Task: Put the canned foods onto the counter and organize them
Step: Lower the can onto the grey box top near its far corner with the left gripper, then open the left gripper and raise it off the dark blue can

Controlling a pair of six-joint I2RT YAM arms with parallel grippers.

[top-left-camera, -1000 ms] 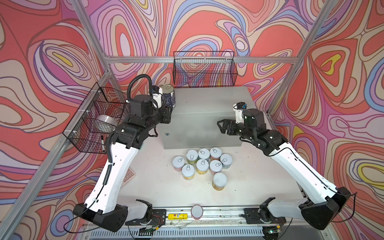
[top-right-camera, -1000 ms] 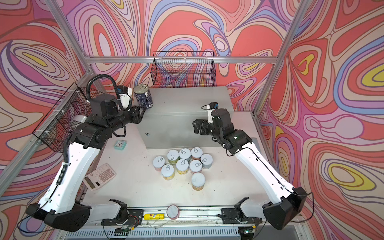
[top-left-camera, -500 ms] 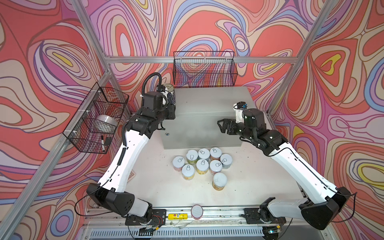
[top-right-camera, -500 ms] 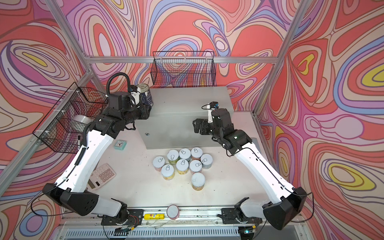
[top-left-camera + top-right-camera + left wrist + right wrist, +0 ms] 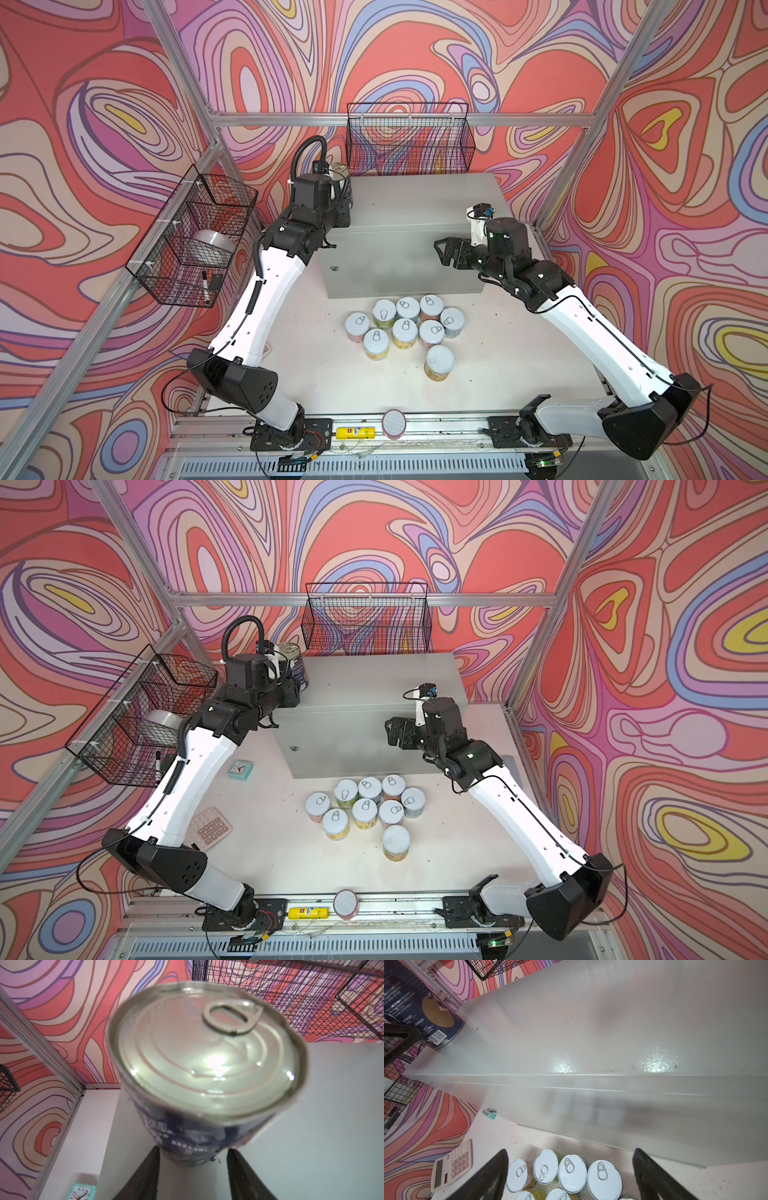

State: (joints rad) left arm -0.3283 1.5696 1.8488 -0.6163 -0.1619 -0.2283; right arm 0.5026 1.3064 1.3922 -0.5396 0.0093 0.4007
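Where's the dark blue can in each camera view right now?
In a top view: dark blue can at the counter's left end.
In a top view: same end.
Left wrist: fills the frame, lid toward camera.
Right wrist: at the counter's far end, barcode showing.
Shared landmark: the grey counter.

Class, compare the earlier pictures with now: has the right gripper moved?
No. The right gripper still shows open against the counter's front face, near its right end.
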